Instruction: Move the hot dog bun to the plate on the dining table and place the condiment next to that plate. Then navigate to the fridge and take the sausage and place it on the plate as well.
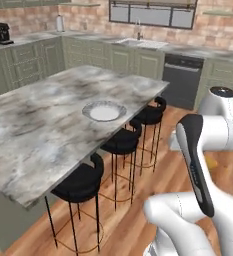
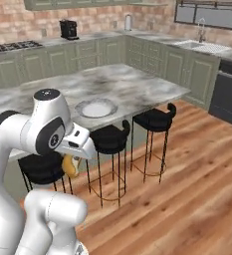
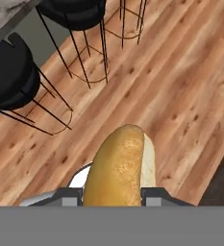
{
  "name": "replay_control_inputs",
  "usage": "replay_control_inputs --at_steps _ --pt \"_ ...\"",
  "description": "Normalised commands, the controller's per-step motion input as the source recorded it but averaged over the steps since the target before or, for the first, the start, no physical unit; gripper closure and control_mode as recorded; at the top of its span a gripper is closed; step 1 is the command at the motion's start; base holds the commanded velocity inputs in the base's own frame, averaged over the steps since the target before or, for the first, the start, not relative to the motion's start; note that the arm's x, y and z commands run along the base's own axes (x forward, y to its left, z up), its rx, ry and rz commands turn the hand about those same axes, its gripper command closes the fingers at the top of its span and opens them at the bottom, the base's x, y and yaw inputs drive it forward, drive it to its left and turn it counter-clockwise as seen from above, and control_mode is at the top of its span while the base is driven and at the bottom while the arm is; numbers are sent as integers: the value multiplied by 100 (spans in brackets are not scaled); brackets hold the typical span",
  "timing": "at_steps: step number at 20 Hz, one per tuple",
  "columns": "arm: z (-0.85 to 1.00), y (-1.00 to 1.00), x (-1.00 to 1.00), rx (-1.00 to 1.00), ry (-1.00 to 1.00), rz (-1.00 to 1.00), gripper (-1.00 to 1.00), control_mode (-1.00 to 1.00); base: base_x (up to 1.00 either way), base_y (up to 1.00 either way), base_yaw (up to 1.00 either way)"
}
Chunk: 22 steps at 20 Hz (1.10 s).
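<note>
We list, left to right: grey-veined marble kitchen island (image 1: 33, 125); on it a round white ceramic plate (image 1: 104, 111); three black round-seated bar stools (image 1: 123, 142) along its edge (over wooden floor); golden-brown oblong hot dog bun (image 3: 120, 168), pinched between the fingers (image 3: 154, 193), above the floor.

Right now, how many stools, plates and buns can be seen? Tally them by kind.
Stools: 3
Plates: 1, on the island top
Buns: 1, between the gripper fingers
Total: 5
</note>
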Motion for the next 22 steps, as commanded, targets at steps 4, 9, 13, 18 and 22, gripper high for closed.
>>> replay_control_inputs --at_steps 4,9,13,18,22 --pt "0 0 0 0 0 0 100 100 83 -54 50" --pt "0 0 0 0 0 0 100 100 84 -51 50" --pt "0 0 0 0 0 0 100 100 91 -43 50" --pt "0 0 0 0 0 0 100 100 96 -36 49" --pt "0 0 0 0 0 0 100 100 98 -37 45"
